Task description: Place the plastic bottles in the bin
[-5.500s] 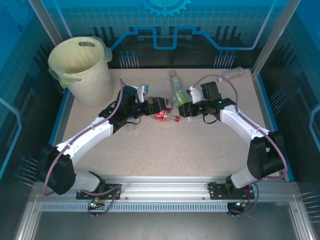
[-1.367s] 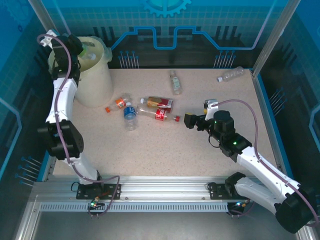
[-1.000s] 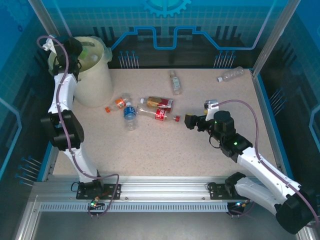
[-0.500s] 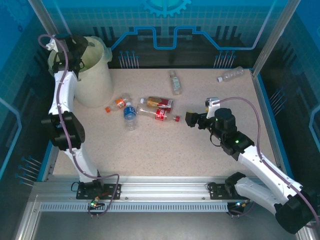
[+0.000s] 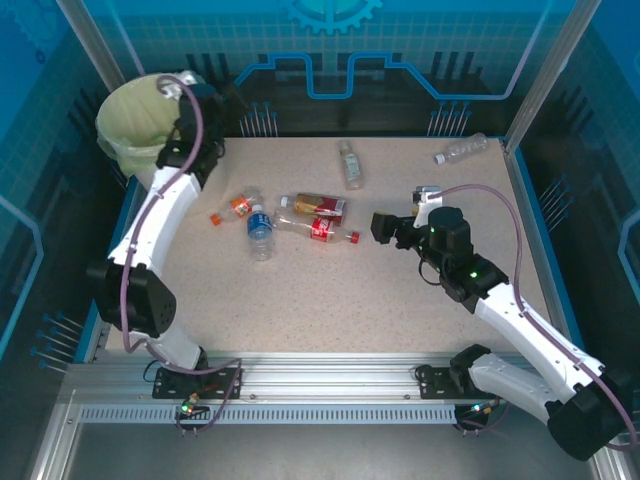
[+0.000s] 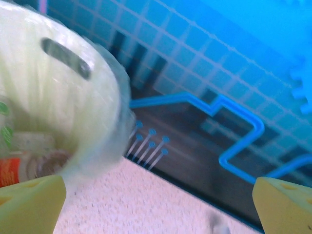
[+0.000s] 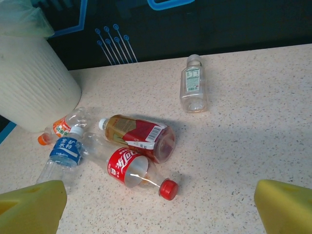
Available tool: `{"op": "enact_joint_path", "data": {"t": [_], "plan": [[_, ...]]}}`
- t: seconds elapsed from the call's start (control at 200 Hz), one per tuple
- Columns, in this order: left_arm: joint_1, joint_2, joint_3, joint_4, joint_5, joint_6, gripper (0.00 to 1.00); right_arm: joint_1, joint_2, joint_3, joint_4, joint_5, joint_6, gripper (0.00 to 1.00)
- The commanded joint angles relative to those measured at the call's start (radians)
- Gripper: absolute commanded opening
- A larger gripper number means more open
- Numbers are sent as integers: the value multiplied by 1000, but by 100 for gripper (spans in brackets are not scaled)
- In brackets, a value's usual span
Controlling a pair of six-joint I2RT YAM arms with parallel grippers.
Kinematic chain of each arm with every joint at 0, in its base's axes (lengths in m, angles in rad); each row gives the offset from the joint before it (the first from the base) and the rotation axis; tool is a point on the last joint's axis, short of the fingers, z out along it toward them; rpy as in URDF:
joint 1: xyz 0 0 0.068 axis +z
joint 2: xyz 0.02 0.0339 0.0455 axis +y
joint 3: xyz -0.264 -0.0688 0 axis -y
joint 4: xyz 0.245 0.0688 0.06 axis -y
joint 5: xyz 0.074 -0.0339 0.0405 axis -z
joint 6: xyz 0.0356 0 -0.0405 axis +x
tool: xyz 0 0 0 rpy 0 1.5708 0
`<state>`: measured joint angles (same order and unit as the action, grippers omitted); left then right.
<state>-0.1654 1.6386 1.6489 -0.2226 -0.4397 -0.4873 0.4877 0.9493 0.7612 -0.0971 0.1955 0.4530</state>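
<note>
The bin (image 5: 135,128), cream-white with a pale green bag, stands at the table's far left corner. My left gripper (image 5: 222,105) hangs open and empty just right of its rim. In the left wrist view the bin (image 6: 58,92) holds bottles (image 6: 22,158), and the gripper (image 6: 156,209) spans bare table. Several plastic bottles lie mid-table: orange-labelled (image 5: 238,206), blue-labelled (image 5: 259,232), a brown one with a red label (image 5: 318,206), a red cola one (image 5: 320,232). My right gripper (image 5: 385,228) is open just right of them. In the right wrist view, the cola bottle (image 7: 131,168) lies ahead of the gripper (image 7: 158,209).
A clear bottle with a green label (image 5: 350,164) lies toward the back, seen from the right wrist as the green-labelled bottle (image 7: 193,87). Another clear bottle (image 5: 462,150) rests at the far right corner. Blue walls and metal posts ring the table.
The left gripper opened above the bin, then the arm swung right, off the bin's mouth to its right rim. The right gripper opened and moved up and away from the bottles.
</note>
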Motion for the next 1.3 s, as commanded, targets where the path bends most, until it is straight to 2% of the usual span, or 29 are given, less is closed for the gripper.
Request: {"op": "enact_joint_path", "data": {"t": [0.0,0.19,0.385,0.56,0.71,0.845,1.005,1.19,1.296], "plan": [[-78,-75,-99,46,-122,77,99,-18,-4,33,18,41,25,100],[-184,-191,-279,-4,-101,23,99,-32,14,52,-27,24,34,100],[-188,-250,-454,-94,-21,-1,99,-34,38,46,-29,-10,43,100],[-158,-180,-491,-223,98,33,99,-34,46,31,-32,-30,58,100],[-118,-116,-532,-230,155,-4,99,-36,45,33,-50,-21,55,100],[-88,-30,-550,-196,256,-3,99,-35,40,33,-68,-10,60,100],[-72,78,-543,-200,256,8,99,-37,30,33,-88,-1,54,100],[-62,143,-577,-124,342,44,92,-37,18,24,-92,5,50,100],[-49,175,-583,-101,370,46,85,-37,20,24,-93,2,49,100]]}}
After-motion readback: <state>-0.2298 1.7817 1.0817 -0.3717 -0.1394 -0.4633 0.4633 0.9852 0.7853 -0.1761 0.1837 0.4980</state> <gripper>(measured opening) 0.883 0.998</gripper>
